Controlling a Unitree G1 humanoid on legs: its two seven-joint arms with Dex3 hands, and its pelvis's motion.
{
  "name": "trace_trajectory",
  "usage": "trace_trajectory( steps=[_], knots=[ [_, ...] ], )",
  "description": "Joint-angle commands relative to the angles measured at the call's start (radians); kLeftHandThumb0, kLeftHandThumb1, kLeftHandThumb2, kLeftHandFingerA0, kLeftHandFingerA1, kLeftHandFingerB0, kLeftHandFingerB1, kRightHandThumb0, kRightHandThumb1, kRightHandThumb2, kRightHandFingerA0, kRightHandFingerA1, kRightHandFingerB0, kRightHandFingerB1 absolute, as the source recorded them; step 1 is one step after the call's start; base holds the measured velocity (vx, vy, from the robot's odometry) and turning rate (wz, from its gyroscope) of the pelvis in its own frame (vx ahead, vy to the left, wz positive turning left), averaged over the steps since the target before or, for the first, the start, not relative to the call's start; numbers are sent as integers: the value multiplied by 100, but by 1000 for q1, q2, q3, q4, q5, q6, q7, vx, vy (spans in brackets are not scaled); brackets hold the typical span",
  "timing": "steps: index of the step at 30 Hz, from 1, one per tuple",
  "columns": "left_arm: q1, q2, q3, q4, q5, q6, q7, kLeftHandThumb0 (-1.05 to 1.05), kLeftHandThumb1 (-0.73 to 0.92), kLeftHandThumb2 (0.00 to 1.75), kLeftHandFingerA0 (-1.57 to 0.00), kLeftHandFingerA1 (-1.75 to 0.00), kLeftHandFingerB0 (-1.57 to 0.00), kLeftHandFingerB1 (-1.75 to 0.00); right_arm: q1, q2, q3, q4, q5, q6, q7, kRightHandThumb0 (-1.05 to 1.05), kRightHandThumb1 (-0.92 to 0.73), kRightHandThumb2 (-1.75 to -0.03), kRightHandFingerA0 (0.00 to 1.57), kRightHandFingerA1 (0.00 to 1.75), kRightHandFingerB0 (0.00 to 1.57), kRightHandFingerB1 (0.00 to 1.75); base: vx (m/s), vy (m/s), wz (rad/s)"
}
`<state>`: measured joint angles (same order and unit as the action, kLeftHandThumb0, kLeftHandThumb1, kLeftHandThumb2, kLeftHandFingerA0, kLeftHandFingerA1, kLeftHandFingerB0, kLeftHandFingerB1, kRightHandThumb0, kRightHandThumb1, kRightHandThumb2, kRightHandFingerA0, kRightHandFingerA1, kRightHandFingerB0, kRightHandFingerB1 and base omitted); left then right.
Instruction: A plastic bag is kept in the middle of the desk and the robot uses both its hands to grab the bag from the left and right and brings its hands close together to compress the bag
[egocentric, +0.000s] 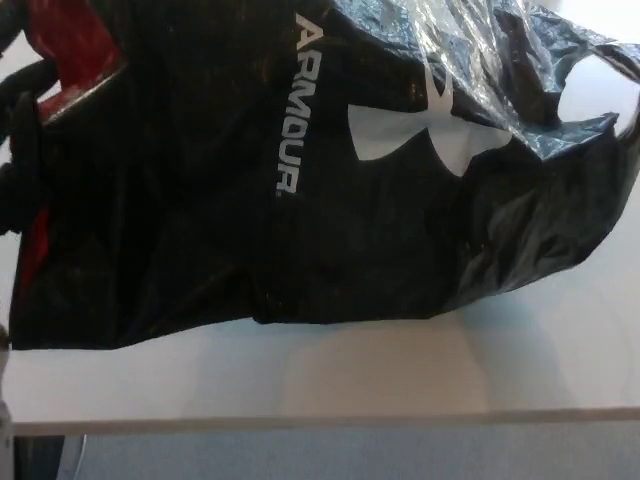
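Now a black plastic bag (300, 180) with white lettering and a red patch hangs spread wide above the white desk (400, 370), filling most of the view. Dark shapes at the far left edge may be the left hand (20, 150), though its grip cannot be told; the right hand is out of sight. Judging by the flat, unsqueezed bag, compression remains undone

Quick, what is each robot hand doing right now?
Left hand: only a dark sliver shows beside the bag; cannot be told.
Right hand: not in view.
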<state>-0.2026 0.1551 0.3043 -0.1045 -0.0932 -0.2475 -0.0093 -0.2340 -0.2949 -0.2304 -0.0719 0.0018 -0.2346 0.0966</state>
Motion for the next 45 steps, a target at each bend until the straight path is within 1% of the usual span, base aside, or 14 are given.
trace_trajectory(
  steps=[1, 13, 14, 19, 20, 21, 23, 24, 29, 30, 31, 35, 44, 45],
  knots=[
    [113, 16, 40, -152, -60, 36, -17, -73, 92, 75, -61, -69, -36, -39, 114, 17, -59, -161, 79, -22, 0, -69, -89, -68, 50, 45, 47, 39, 0, 0, 0],
    [292, 32, 109, -314, -76, 42, -27, -67, 92, 71, -50, -54, -39, -38, 359, 146, -96, -390, 119, -220, -9, -68, -87, -67, 36, 44, 31, 35, 0, 0, 0],
    [294, 30, 110, -312, -57, 16, -24, -65, 92, 73, -50, -51, -37, -37, 359, 144, -101, -390, 119, -217, -8, -68, -70, -108, 35, 58, 19, 48, 0, 0, 0],
    [297, 23, 110, -355, -57, 43, -14, -69, 92, 70, -46, -49, -36, -36, 344, 132, -73, -364, 118, -189, 14, -66, -70, -108, 36, 58, 19, 48, 0, 0, 0],
    [286, 26, 110, -351, -50, 47, -10, -67, 92, 69, -43, -46, -34, -36, 326, 126, -51, -352, 139, -152, 30, -54, -84, -66, 41, 45, 34, 38, 0, 0, 0],
    [262, 31, 96, -335, -36, 63, -7, -65, 74, 114, -36, -59, -16, -46, 294, 108, -27, -325, 122, -94, 41, -58, -69, -109, 36, 58, 17, 47, 0, 0, 0],
    [263, 30, 93, -339, -32, 78, -5, -70, 76, 114, -35, -59, -17, -46, 255, 95, 6, -290, 103, -47, 47, -60, -69, -109, 37, 58, 17, 47, 0, 0, 0],
    [252, 22, 74, -336, -22, 93, 1, -70, 92, 70, -34, -45, -28, -34, 223, 82, 25, -261, 76, 11, 45, -66, -89, -67, 38, 41, 29, 32, 0, 0, 0],
    [256, -9, 1, -337, 9, 105, 2, -71, 92, 72, -29, -44, -23, -32, 132, 61, 77, -124, 19, 101, 33, -70, -89, -66, 27, 42, 20, 32, 0, 0, 0],
    [293, -12, -6, -376, 18, 94, -4, -72, 92, 76, -26, -43, -19, -31, 134, 60, 80, -108, 11, 77, 29, -36, -54, -112, 2, 50, 0, 49, 0, 0, 0],
    [325, -14, -4, -405, 23, 81, -8, -75, 92, 76, -22, -41, -17, -32, 143, 63, 75, -107, 12, 41, 22, -83, -74, -110, 14, 52, 2, 33, 0, 0, 0],
    [432, -47, 52, -475, -51, -102, -30, -83, 92, 75, -18, -41, -16, -29, 210, 134, 7, -181, 74, -249, -16, -81, -71, -110, 6, 42, 7, 25, 0, 0, 0],
    [624, -189, 79, -552, -85, -412, -42, -78, 92, 73, -19, -41, -14, -27, 450, 203, -111, -403, 61, -505, -12, -90, -79, -116, 2, 22, 1, 11, 0, 0, 0],
    [675, -203, 68, -523, -106, -475, -70, -35, 55, 114, -2, -51, 0, -49, 502, 208, -124, -381, 46, -570, -1, -90, -78, -117, 1, 20, 0, 10, 0, 0, 0]
  ],
)
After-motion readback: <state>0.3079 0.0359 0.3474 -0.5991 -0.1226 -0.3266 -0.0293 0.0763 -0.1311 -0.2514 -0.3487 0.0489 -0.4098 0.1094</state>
